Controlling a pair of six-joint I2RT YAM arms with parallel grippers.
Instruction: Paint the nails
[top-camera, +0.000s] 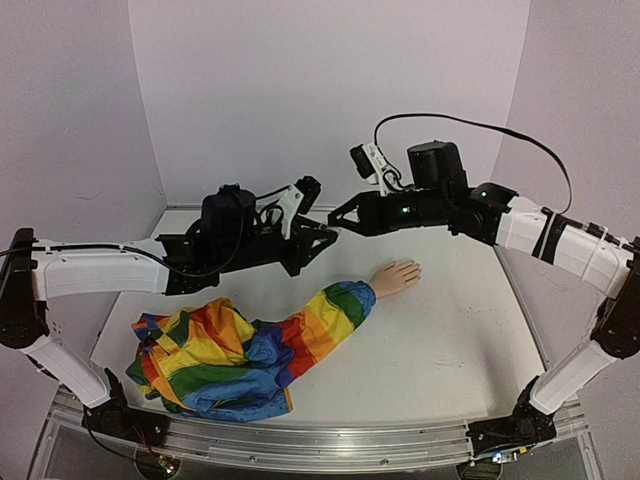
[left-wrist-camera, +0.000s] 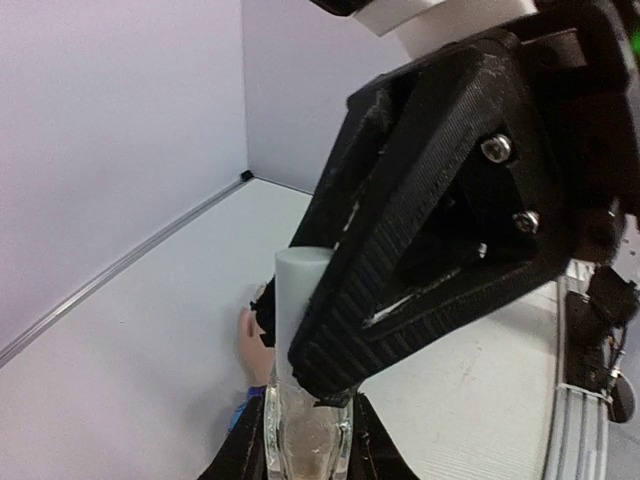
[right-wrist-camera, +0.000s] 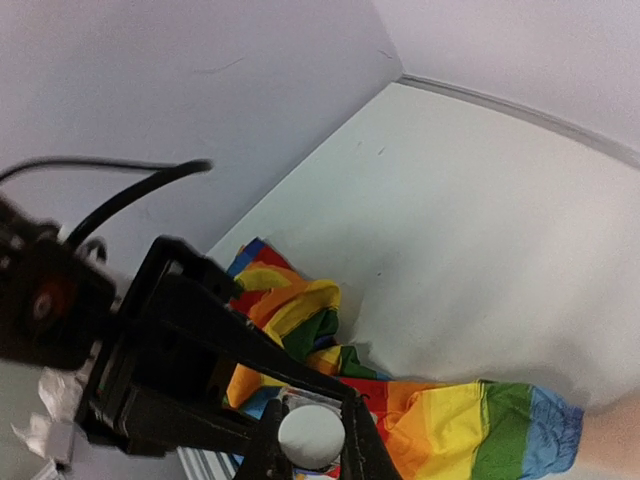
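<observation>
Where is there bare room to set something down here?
Bare: the table's right half, between the mannequin hand and the right arm, and the near edge right of the rainbow sleeve. Crowded: the sleeve's heap near left, and the far middle, where left gripper meets right gripper.

Bright even light, soft shadows; top view edges bowed; wrist foregrounds blurred

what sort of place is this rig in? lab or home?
Probably a lab robot cell: plain wall panels box in a white table, both arms bolt to an aluminium rail at its near edge, and the prop is a mannequin hand in a rainbow sleeve.
</observation>
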